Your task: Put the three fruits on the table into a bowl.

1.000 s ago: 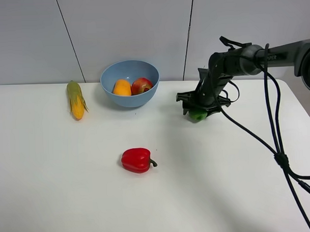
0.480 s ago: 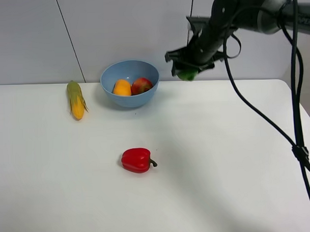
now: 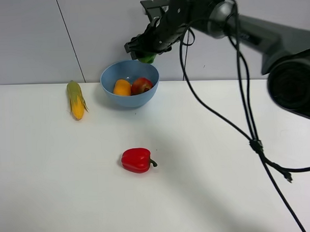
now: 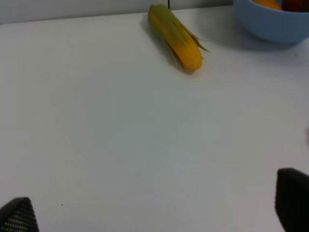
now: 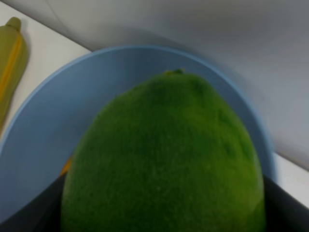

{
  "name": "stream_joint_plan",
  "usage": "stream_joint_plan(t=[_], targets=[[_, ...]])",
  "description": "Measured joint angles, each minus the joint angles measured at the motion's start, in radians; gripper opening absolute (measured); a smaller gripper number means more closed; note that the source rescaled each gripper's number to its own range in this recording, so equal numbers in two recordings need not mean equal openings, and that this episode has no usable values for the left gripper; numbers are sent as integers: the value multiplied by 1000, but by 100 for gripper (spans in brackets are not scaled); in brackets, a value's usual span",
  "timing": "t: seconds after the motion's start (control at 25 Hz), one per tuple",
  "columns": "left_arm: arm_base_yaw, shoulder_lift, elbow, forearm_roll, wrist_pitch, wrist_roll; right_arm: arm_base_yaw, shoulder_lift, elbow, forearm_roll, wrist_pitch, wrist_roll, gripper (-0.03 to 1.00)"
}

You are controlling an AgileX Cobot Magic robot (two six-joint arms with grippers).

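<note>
My right gripper (image 3: pixel 145 51) is shut on the green lime-like fruit (image 3: pixel 146 58) and holds it just above the far rim of the light-blue bowl (image 3: pixel 130 96). In the right wrist view the lime (image 5: pixel 164 159) fills the frame with the bowl (image 5: pixel 43 121) behind it. The orange-yellow mango (image 3: pixel 122 87) and the red-and-yellow apple-like fruit (image 3: pixel 141 86) lie in the bowl. My left gripper (image 4: pixel 154 212) is open over bare white table (image 4: pixel 120 145); only its dark fingertips (image 4: pixel 292 198) show. The left arm is out of the high view.
A yellow corn cob with green husk (image 3: pixel 76 99) lies left of the bowl; it also shows in the left wrist view (image 4: pixel 175 37). A red bell pepper (image 3: pixel 136 160) lies mid-table. The right arm's cables (image 3: pixel 247 128) hang over the table's right side.
My right gripper has lifted the lime from the table at the right and carried it left to above the bowl's far rim. The other things have not moved.
</note>
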Motion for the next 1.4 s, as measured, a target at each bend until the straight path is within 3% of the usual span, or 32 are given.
stream_joint_plan(t=[0.16, 0.36, 0.48, 0.6, 0.8, 1.04, 1.2, 1.4], targets=[[0, 0, 0, 0, 0, 0, 23, 134, -62, -11, -88, -37, 10], [0, 0, 0, 0, 0, 0, 34, 181, -73, -20, -111, -140, 13], [0, 0, 0, 0, 0, 0, 34, 181, -74, -23, -122, -158, 74], [0, 0, 0, 0, 0, 0, 34, 181, -74, -22, -120, -160, 94], [0, 0, 0, 0, 0, 0, 40, 139, -77, -19, -18, -160, 99], [0, 0, 0, 0, 0, -1, 56, -62, -86, 40, 301, -101, 100], [0, 0, 0, 0, 0, -1, 61, -177, -85, 18, 524, -38, 100], [0, 0, 0, 0, 0, 0, 61, -300, -16, -74, 554, 51, 100]])
